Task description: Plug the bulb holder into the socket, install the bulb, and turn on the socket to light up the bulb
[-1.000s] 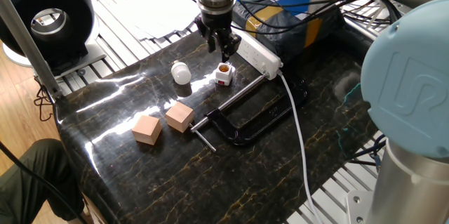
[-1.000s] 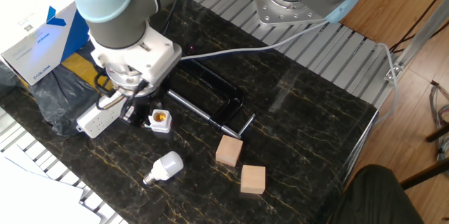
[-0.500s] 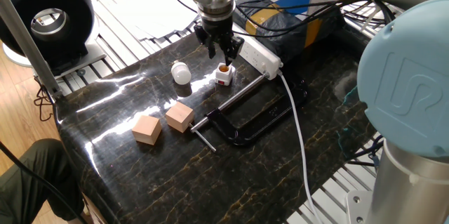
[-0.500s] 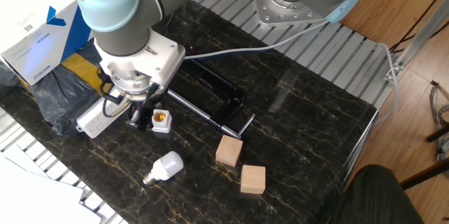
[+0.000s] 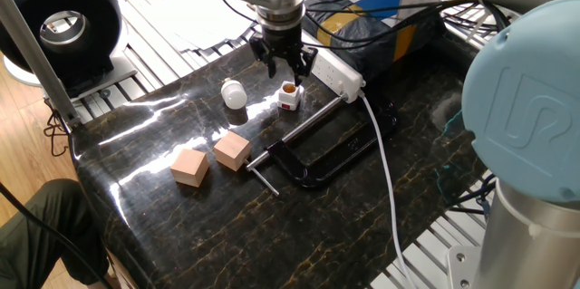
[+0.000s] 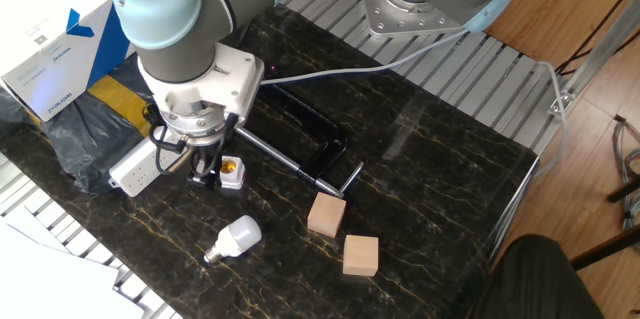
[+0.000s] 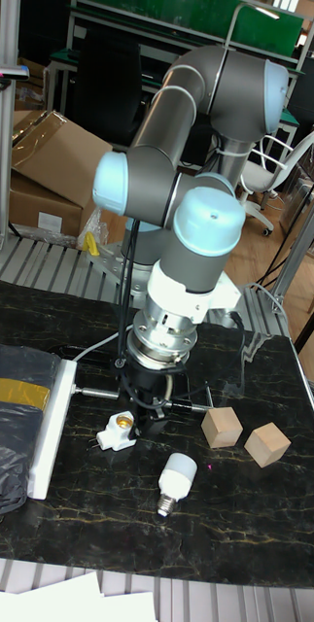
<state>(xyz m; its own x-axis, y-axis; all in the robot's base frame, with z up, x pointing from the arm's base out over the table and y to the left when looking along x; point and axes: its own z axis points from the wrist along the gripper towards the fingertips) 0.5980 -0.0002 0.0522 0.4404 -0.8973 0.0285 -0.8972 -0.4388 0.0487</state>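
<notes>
Arm poised over the bulb holder [image 5: 289, 97], which lies loose on the dark surface [image 5: 299, 226] just beside the socket [image 5: 332, 72], not yet plugged in. The gripper [image 5: 283, 65] hangs just above it, jaws apart with a clear gap, nothing held. The bulb [image 5: 235, 94] lies on its side, near the holder toward the surface's edge; two wooden cubes [image 6: 343, 234] and a black clamp [image 5: 317, 153] sit further along. Step in hand, by my reading: grasp the holder. To do it well, come straight down so the fingers straddle its flat sides, close firmly, and keep the prongs free and aimed at an outlet. Hard to make out: which way the prongs point, how high the fingertips stand above the holder, and the socket's switch. In the other fixed view the arm's wrist covers much of the socket [image 6: 135, 169].
</notes>
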